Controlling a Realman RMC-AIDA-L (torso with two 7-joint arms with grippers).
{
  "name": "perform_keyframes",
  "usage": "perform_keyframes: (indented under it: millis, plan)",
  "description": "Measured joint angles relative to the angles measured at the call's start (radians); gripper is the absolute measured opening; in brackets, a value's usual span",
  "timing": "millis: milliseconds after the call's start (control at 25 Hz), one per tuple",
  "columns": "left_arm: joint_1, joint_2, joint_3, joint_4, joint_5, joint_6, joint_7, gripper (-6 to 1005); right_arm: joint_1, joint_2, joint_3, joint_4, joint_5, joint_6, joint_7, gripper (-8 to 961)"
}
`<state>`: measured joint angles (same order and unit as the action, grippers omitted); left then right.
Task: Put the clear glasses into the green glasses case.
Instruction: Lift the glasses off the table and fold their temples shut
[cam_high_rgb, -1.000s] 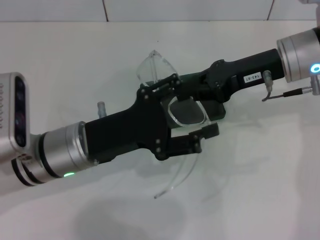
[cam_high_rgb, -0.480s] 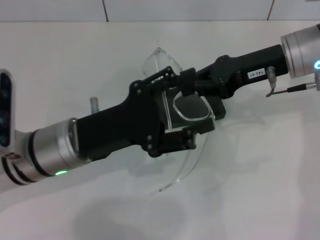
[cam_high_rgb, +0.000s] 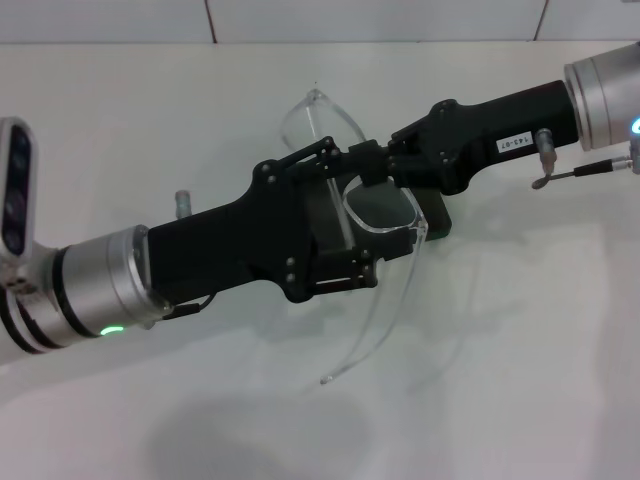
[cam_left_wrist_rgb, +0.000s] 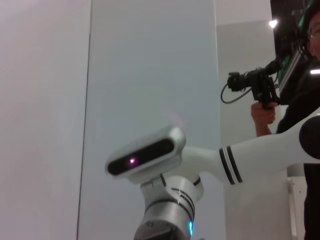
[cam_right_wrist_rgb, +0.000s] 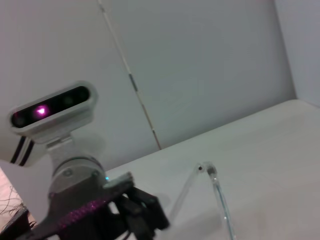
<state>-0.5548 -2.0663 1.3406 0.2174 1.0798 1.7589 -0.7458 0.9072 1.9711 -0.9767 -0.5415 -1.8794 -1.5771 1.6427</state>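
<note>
The clear glasses (cam_high_rgb: 382, 212) hang above the white table at the centre of the head view, one temple arm drooping toward the table. A thin clear temple arm of the glasses (cam_right_wrist_rgb: 216, 192) also shows in the right wrist view. My left gripper (cam_high_rgb: 372, 215) reaches in from the lower left and stands open, one finger above and one below the near lens. My right gripper (cam_high_rgb: 395, 165) comes from the upper right and meets the glasses near the bridge. Much of the dark green glasses case (cam_high_rgb: 437, 215) shows, between the left gripper's fingers and below the right gripper.
The white table (cam_high_rgb: 520, 380) runs back to a tiled wall (cam_high_rgb: 300, 18). The two arms cross over the table's middle. A person holding a camera (cam_left_wrist_rgb: 257, 87) stands off to the side in the left wrist view.
My left gripper has drawn back to the left and slightly up, sliding along the glasses. The glasses and my right gripper have risen a little together.
</note>
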Motion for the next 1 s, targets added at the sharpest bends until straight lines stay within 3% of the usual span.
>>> perform_keyframes:
  millis: [360, 600, 800, 1000]
  plan:
    - [-0.028, -0.006, 0.002, 0.0, 0.015, -0.025, -0.007, 832, 0.005, 0.014, -0.006, -0.012, -0.005, -0.035, -0.025, 65]
    - [-0.029, -0.007, -0.002, 0.001, 0.015, -0.033, -0.008, 832, -0.006, 0.01, -0.002, -0.013, -0.008, -0.031, -0.035, 65]
    - [0.028, 0.001, -0.007, 0.06, 0.005, 0.014, -0.008, 832, -0.045, 0.001, 0.035, -0.039, 0.008, 0.001, -0.044, 65]
    - [0.124, 0.025, -0.008, 0.123, -0.032, 0.05, -0.007, 833, -0.085, 0.005, 0.201, -0.076, 0.028, -0.003, -0.069, 65]
